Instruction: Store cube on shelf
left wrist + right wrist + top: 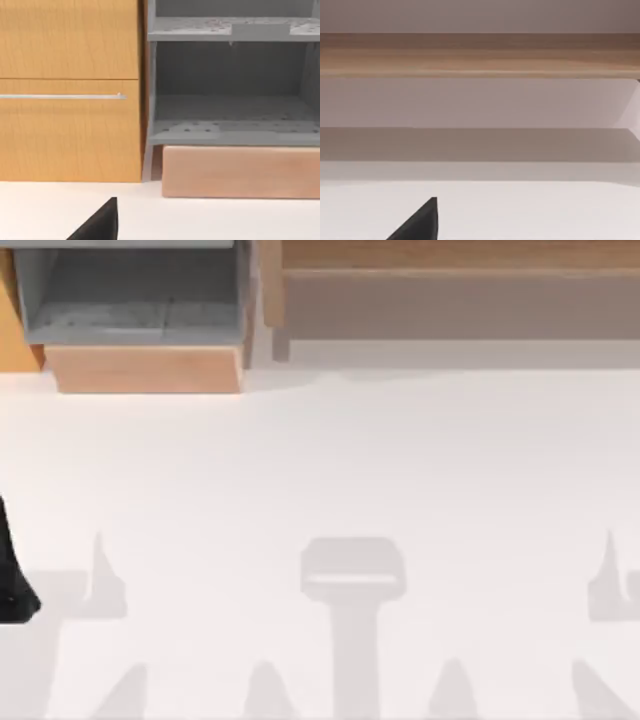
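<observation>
Top view: my left arm (15, 590) sits parked at the table's (330, 460) left edge, grip state unreadable, so I'd locate the cube before approaching the wooden shelf (450, 260).

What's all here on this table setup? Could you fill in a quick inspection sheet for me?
Surface: white table, carrying grey shadows of the arms.
Job's things: long wooden shelf at the far edge, right side; nothing rests on its board.
Clutter: nothing seen.
Grippers: a dark part of the left arm at the table's left edge; a dark finger tip in the left wrist view and another in the right wrist view.
Cables: nothing seen.
Surroundings: grey-lined box with a light wooden base, far left, beside an orange cabinet.
</observation>
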Controlling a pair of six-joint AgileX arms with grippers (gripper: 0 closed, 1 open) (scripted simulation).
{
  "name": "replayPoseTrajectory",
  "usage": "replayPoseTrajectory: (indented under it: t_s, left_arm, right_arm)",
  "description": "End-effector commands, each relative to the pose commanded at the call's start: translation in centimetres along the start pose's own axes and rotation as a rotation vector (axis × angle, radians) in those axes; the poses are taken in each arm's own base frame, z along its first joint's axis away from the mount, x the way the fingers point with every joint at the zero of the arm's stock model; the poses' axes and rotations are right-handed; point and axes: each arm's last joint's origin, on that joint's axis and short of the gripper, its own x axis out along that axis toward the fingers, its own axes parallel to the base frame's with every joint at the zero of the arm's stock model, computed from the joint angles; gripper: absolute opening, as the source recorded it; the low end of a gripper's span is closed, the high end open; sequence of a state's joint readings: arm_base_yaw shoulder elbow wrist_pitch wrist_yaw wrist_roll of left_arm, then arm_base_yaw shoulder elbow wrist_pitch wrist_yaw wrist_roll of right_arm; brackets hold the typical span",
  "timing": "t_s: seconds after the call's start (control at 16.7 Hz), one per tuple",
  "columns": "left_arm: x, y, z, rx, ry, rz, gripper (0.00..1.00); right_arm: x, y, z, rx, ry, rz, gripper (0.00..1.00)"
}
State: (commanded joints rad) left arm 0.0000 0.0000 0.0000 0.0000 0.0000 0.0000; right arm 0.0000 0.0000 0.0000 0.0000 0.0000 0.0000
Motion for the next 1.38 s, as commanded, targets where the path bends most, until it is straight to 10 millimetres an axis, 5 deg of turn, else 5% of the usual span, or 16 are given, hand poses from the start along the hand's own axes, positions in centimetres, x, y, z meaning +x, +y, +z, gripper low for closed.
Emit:
replayPoseTrajectory:
  t_s: [0.6,1.02,1.38]
  left_arm:
    - [2.3,1.5,2.7,0.261,0.065,0.009,1.0]
    - [10.5,6.6,3.7,0.656,0.207,-0.037,1.0]
    - [19.1,12.8,1.2,1.038,0.166,-0.075,1.0]
  right_arm:
    - [0.0,0.0,0.0,0.0,0.0,0.0,1.0]
    - [0.0,0.0,0.0,0.0,0.0,0.0,1.0]
    - [0.0,0.0,0.0,0.0,0.0,0.0,1.0]
